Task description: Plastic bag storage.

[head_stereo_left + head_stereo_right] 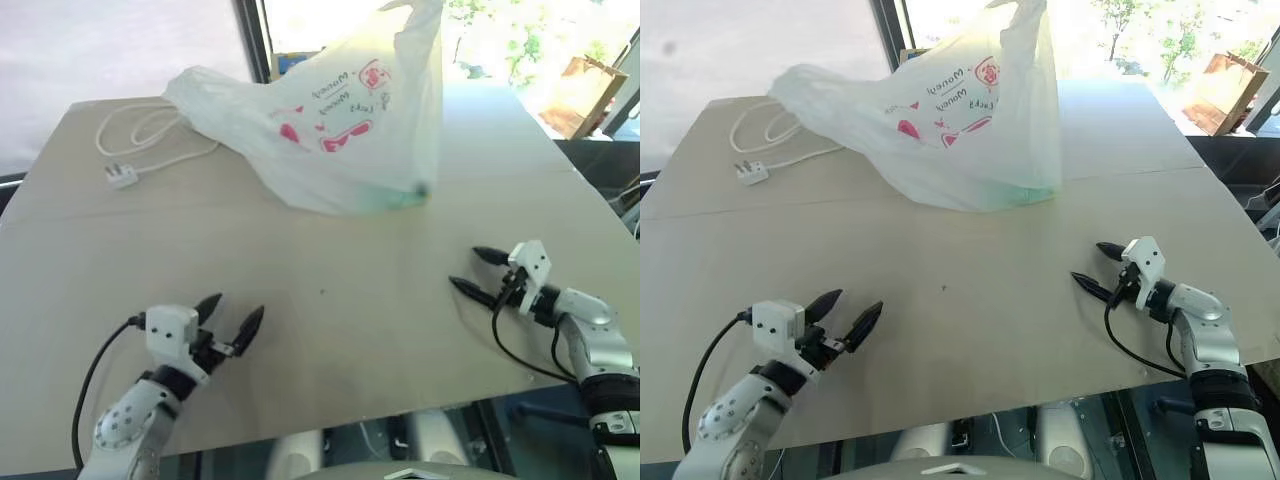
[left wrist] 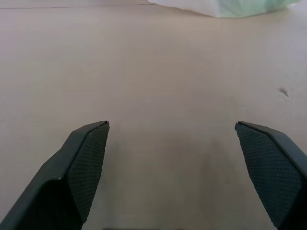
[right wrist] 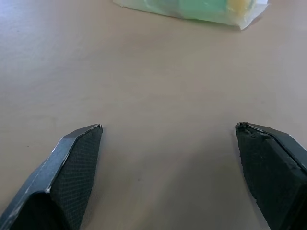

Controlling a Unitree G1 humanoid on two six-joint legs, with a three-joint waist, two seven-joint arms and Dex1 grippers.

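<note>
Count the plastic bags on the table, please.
1. The plastic bag lies at the far middle of the table, beside a white cable; something greenish shows inside it.

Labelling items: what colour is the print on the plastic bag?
Red, on the plastic bag; right eye view shows it best.

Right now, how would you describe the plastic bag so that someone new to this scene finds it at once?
Look to the far side of the pale wooden table, by the window. The plastic bag sits there, puffed up with one handle standing high. It is translucent white with red pictures and lettering, unlike the thin white cable coiled to its left.
</note>
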